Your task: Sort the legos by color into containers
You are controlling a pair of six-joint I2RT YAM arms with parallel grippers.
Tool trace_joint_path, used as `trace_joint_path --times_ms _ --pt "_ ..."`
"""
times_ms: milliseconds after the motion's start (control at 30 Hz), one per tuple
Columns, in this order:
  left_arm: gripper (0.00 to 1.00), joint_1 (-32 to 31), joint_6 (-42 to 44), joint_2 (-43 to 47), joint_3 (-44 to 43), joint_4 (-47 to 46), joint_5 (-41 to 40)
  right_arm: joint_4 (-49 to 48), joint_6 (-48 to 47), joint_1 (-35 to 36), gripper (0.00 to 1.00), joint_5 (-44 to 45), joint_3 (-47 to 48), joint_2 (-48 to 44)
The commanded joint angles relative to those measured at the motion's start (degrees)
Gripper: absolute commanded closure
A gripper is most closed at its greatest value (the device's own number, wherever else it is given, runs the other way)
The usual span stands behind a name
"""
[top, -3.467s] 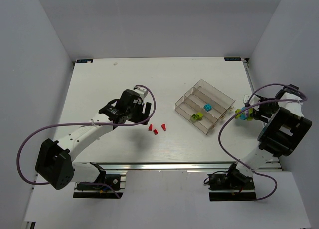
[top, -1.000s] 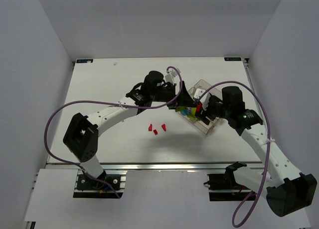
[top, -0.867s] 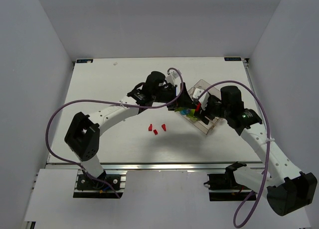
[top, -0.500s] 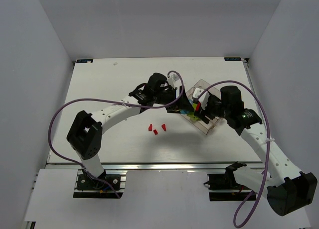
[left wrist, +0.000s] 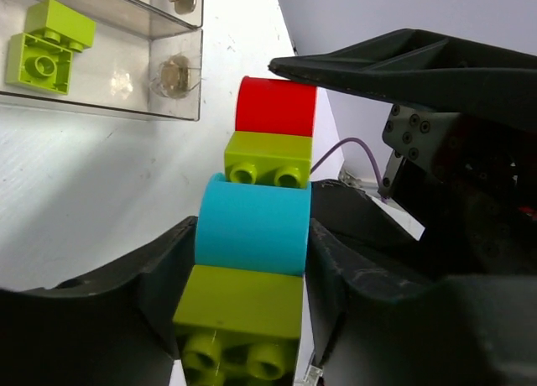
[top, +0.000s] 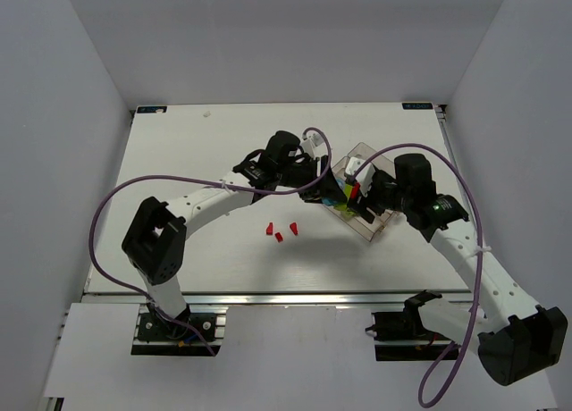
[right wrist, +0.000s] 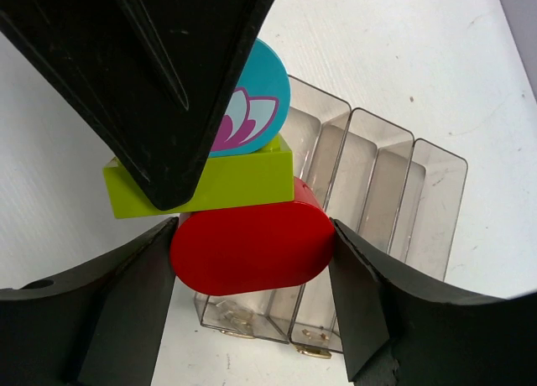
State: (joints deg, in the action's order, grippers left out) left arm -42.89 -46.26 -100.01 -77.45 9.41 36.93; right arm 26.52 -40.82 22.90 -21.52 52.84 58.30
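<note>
Plastic bricks in red, yellow-green and cyan, snapped into one small stack [top: 345,193], show from above over the clear plastic tray with narrow slots [top: 374,229]. The left claw [top: 331,190] and the right claw [top: 359,193] meet at the stack, and three small red bricks [top: 278,237] lie on the white worktop [top: 197,152], apart from the tray. From the left wrist, the left claw's black fingers [left wrist: 164,273] press both sides of the cyan round brick [left wrist: 252,235], so it looks pinched. Two yellow-green square bricks sit in a tray slot. From the right wrist, the right claw pinches the red rounded brick [right wrist: 252,247] at the other end of the stack. These bricks look light, hard and smooth, and they are stuck together. I think a firm squeeze on the flat sides near a join works best, because a weak hold may slip.
</note>
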Motion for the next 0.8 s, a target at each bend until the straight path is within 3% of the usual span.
trace_joint_path --times_ms 0,167,233,267,333,767 --pt "0.42 -0.3 0.3 -0.1 -1.9 -0.8 1.3 -3.8 1.9 0.1 1.00 -2.4 2.7 0.0" --pt "0.75 -0.3 0.6 -0.2 -2.0 -0.5 1.3 -3.9 2.2 0.0 1.00 -1.8 2.6 0.1" --pt "0.81 -0.3 1.1 0.2 -2.2 -0.2 0.9 -4.3 2.2 0.0 1.00 -1.2 2.4 -0.1" --pt "0.90 -0.3 1.2 0.2 -2.2 -0.1 0.8 -4.4 2.2 -0.2 1.00 -0.6 2.0 -0.3" --pt "1.00 -0.3 1.5 0.4 -2.4 0.3 0.8 -4.7 2.2 -0.1 1.00 -0.1 1.7 -0.6" --pt "1.00 1.9 5.8 4.4 -4.0 6.8 -3.0 -8.1 -0.5 -2.1 1.00 4.4 -4.7 -3.8"
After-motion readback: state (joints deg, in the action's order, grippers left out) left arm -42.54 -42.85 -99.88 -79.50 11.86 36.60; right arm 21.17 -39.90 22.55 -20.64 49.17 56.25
